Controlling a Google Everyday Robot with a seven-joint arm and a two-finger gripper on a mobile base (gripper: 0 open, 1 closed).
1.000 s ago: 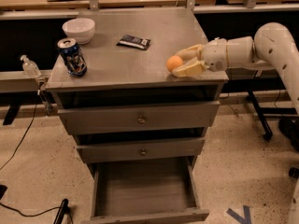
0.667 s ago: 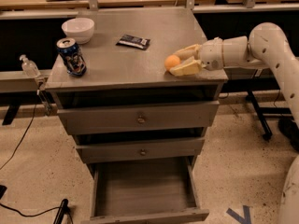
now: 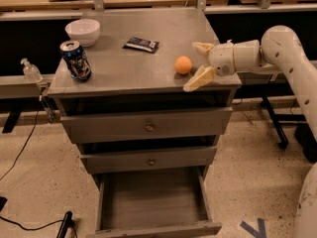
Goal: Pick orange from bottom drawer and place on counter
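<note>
The orange (image 3: 183, 65) rests on the grey counter (image 3: 129, 68) near its right front part. My gripper (image 3: 198, 63) is just right of it, open, its two cream fingers (image 3: 199, 79) spread apart and not touching the fruit. The white arm reaches in from the right. The bottom drawer (image 3: 151, 202) stands pulled out below the two shut knobbed drawers, and its inside looks empty.
On the counter stand a white bowl (image 3: 82, 31) at the back left, a soda can (image 3: 76, 60) at the front left and a dark flat packet (image 3: 141, 44) near the middle back. A clear bottle (image 3: 31, 72) sits left of the cabinet. Wooden tabletops lie behind.
The gripper has let go of the orange: its fingers opened. The orange now sits free on the counter.
</note>
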